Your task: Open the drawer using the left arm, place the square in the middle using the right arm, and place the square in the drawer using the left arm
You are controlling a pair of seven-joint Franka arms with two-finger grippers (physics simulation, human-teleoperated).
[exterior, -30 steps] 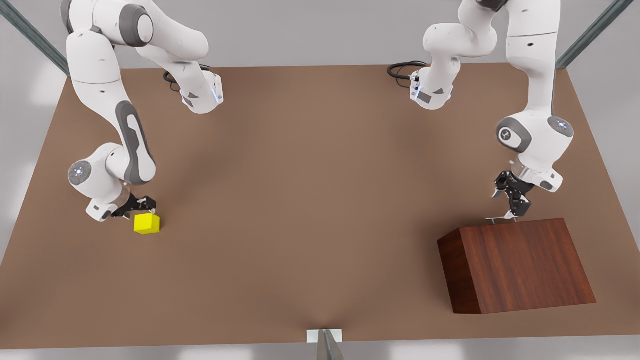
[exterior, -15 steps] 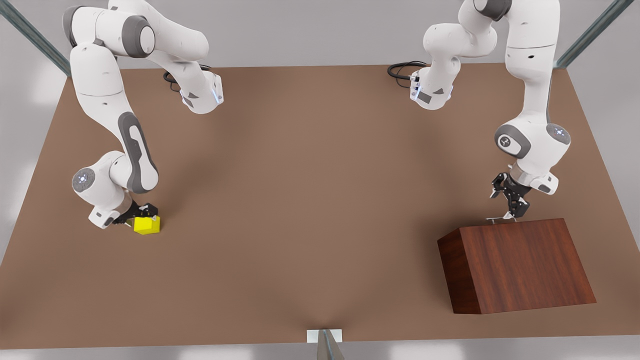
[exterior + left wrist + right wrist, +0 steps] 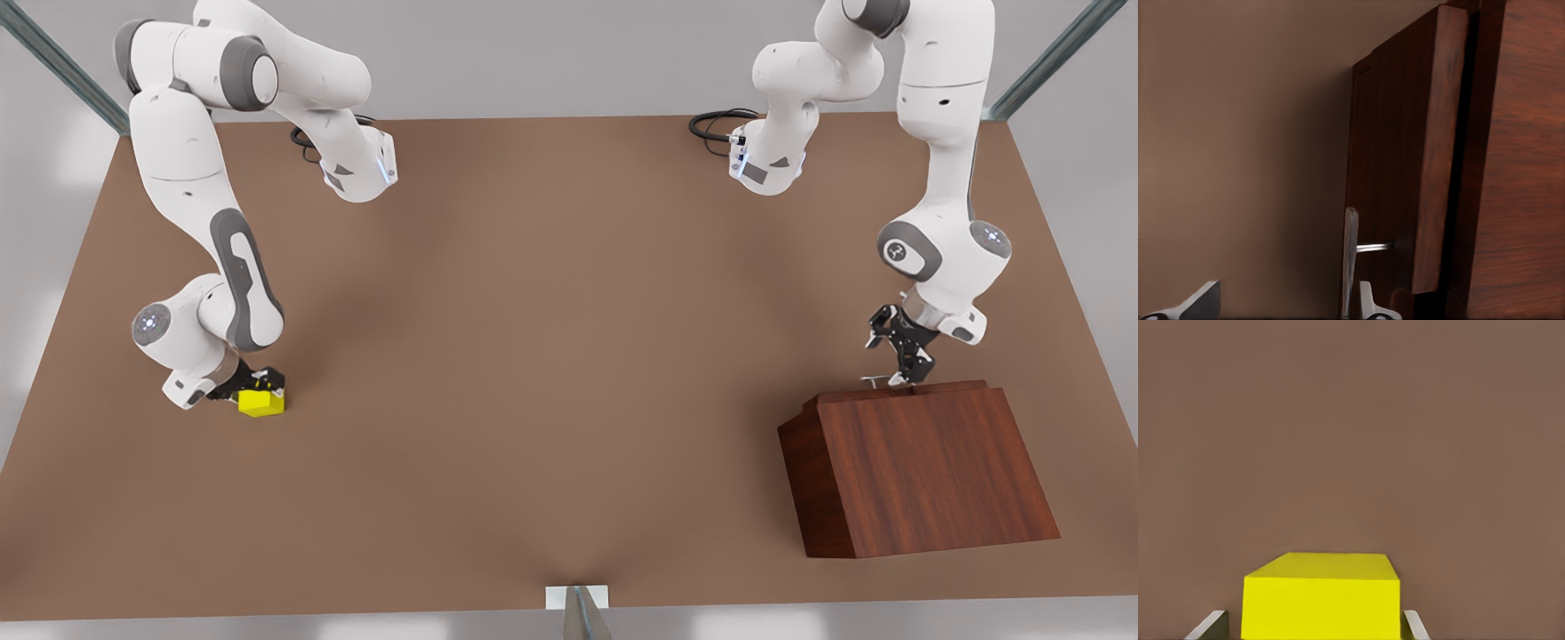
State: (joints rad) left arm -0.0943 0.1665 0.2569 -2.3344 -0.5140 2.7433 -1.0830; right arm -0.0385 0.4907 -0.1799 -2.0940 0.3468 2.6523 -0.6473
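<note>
Drawer [image 3: 898,391]: it now stands a little out from the far face of the wooden box [image 3: 925,471]; half a second ago this face was flush. The opening has begun, but the gap is too small for the cube.
Handle [image 3: 1350,257]: thin silver bar on the drawer front, on the side away from the box.
Left gripper [image 3: 900,373]: at the handle, just beyond the box. One finger [image 3: 1368,303] lies against the bar, the other stands well apart, so I cannot tell if the pincer really clamps it.
Square [image 3: 261,403]: on the table [image 3: 551,356], far from the box, toward the front view's left.
Right gripper [image 3: 253,384]: it has come down over the square. Its fingers [image 3: 1208,625] are open, one on each side, nothing held yet.
Meaning: I judge that both first steps run together; closing on the square comes next.
</note>
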